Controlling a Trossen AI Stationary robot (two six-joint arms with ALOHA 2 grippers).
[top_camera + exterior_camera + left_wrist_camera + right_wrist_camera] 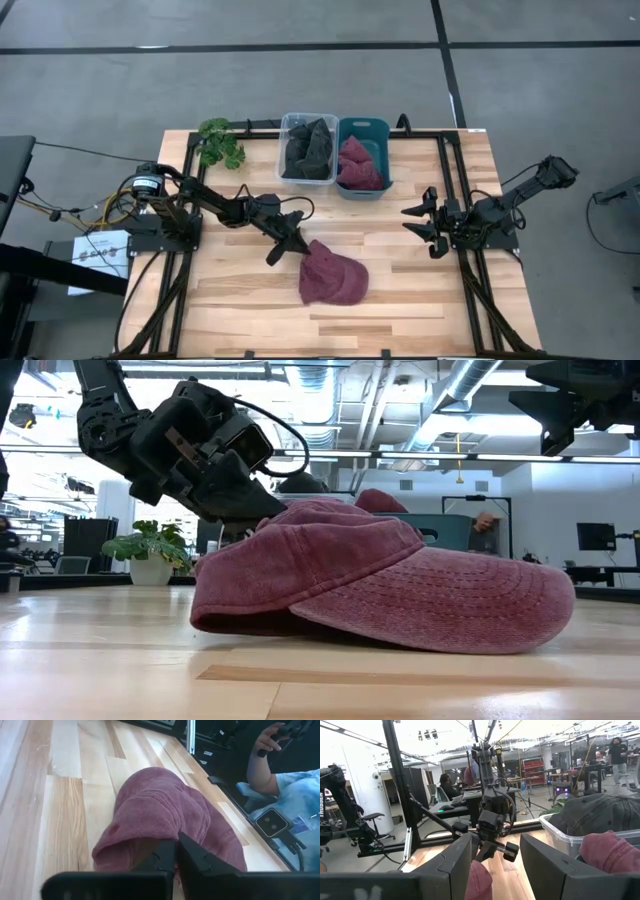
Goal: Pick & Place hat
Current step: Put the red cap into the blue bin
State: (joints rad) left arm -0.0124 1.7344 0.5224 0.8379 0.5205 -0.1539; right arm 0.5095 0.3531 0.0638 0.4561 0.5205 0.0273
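Observation:
A maroon hat (pixel 335 278) lies near the middle of the table, its brim (pixel 480 610) flat on the wood. My left gripper (pixel 297 246) is at the hat's end nearest the table's left and is shut on it; the low view shows the left gripper (pixel 245 510) above the crown. In the left wrist view the hat (pixel 160 805) stretches away from the left gripper (pixel 176 851). My right gripper (pixel 428 226) waits open near the table's right edge, touching nothing, and the right wrist view shows the right gripper (pixel 495 857) pointing toward the left arm. My left gripper holds the hat by the rim of its crown (pixel 150 851), at the end away from the brim, pinched between the two fingers. The fingers come slanting down from the table's left and far side. The hat rests on the table, and its rim is only slightly raised at the fingers.
At the far edge stand a clear bin (pixel 308 120) holding a dark hat (pixel 308 150) and a teal bin (pixel 363 126) holding another maroon hat (pixel 360 165). A potted plant (pixel 220 143) sits at the far left corner. A person (pixel 280 775) sits beyond the table.

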